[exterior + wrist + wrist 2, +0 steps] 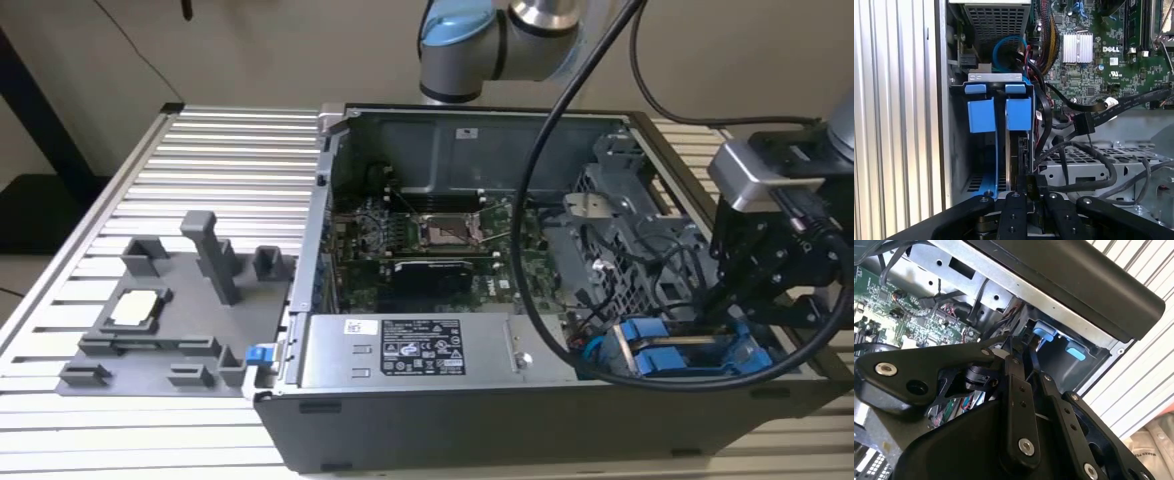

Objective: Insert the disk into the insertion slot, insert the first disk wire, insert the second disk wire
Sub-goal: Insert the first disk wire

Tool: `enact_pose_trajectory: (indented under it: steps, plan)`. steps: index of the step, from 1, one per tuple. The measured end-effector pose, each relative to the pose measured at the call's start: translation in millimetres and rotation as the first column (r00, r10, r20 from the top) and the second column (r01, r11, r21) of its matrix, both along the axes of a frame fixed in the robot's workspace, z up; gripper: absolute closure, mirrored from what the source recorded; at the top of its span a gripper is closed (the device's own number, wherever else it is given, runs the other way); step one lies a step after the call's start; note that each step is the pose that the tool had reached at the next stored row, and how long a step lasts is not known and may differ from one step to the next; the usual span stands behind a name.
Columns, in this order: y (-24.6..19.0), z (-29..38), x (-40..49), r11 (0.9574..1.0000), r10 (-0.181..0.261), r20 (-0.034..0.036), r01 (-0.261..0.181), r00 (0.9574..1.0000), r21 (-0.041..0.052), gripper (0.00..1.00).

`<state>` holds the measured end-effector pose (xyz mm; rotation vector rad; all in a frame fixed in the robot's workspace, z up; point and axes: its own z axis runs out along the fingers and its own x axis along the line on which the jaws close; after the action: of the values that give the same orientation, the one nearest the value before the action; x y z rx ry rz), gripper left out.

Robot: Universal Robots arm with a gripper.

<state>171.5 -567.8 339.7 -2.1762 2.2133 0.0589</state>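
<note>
The gripper (1032, 194), jaws almost together and pinching a black wire plug (1035, 183), holds it at the exposed edge of the disk (1016, 155) seated inside the insertion slot (956, 142).

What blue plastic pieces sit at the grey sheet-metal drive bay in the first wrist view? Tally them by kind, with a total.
Large blue rectangular plastic tabs: 2
Small blue plastic clips on the grey sheet-metal drive bay rim: 2
Long thin blue plastic strip: 1
Total: 5

Arm (501, 40): silver-grey round joints, light-blue caps, trailing black cables (531, 190). Gripper (1031, 189): matte black jointed bars, silver screws (886, 369).
</note>
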Motion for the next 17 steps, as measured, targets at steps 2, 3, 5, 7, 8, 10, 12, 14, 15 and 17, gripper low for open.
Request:
enact_pose_trajectory:
  steps: [2,3,5,7,8,10,12,14,15,17]
  plan:
    - [-0.2,-0.9,0.0,1.0000,0.000,0.0000,0.000,1.0000,0.0001,0.81]
    - [-0.3,-1.6,0.0,1.0000,0.000,0.0000,0.000,1.0000,0.0003,0.81]
    - [-0.5,-3.4,0.0,1.0000,0.000,0.0000,0.000,1.0000,-0.0001,0.81]
    - [-0.7,-4.6,-0.1,1.0000,0.000,-0.0001,0.000,1.0000,-0.0007,0.81]
    - [-0.9,-5.4,-0.1,1.0000,0.000,-0.0003,0.000,1.0000,0.0009,0.81]
    - [-1.1,-5.3,-0.1,1.0000,0.000,-0.0005,0.000,1.0000,0.0007,0.74]
    - [-1.4,-2.5,-0.1,1.0000,0.000,-0.0017,0.000,1.0000,0.0016,0.67]
    - [-1.6,3.5,-0.1,1.0000,0.000,-0.0021,0.000,1.0000,0.0034,0.67]
    - [-1.6,6.9,0.0,1.0000,0.000,-0.0023,0.000,1.0000,0.0042,0.67]
    - [-1.6,13.3,0.0,1.0000,0.000,-0.0024,0.000,1.0000,0.0068,0.67]
